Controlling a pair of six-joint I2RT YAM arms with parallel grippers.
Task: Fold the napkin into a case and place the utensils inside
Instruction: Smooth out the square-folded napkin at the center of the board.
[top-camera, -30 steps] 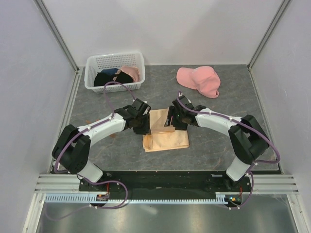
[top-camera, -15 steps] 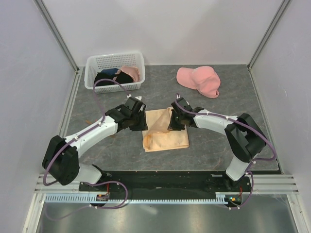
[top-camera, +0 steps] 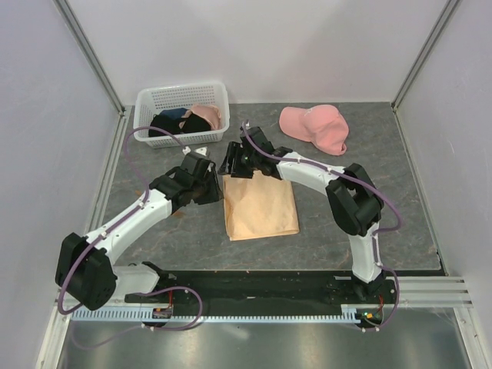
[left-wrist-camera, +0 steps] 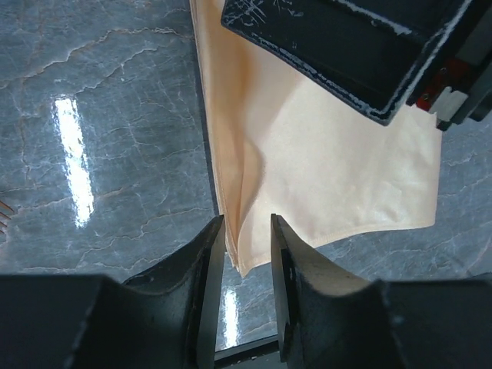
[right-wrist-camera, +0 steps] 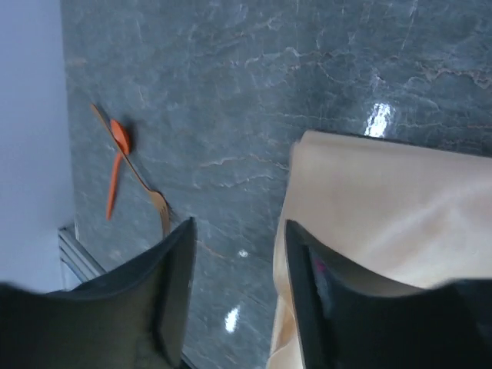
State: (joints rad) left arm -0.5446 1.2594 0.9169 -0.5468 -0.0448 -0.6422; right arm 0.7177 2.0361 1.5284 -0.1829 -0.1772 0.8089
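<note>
the shiny peach-tan cloth napkin [top-camera: 260, 207] lies flat in the middle of the grey marbled table [top-camera: 369, 192], folded into a rectangle with its layered edges along the left side. the left gripper [left-wrist-camera: 246, 231] sits at that left edge with its jaws a narrow way apart. the layered edge and a corner of the cloth run into the gap, but the jaws do not look pressed on it. the right gripper [right-wrist-camera: 238, 227] reaches across near the napkin's far left corner, jaws moderately apart, bare table between them, nothing held.

the utensils lie together on the table well left of the napkin, close to the left wall: a spoon with an orange bowl [right-wrist-camera: 120, 138] and a thin brown wooden fork [right-wrist-camera: 159, 207]. a white plastic basket [top-camera: 181, 91] of clothes and a pink cap [top-camera: 315, 127] sit at the far side.

the napkin looks thin, light and limp, and its sheen suggests the plies will slide over one another. it is probably best pinched at a corner or along the layered edge, catching every ply, with the other gripper pinning the opposite side. the utensils look light and stiff and lie flat, so a grasp across the handle seems safest.
</note>
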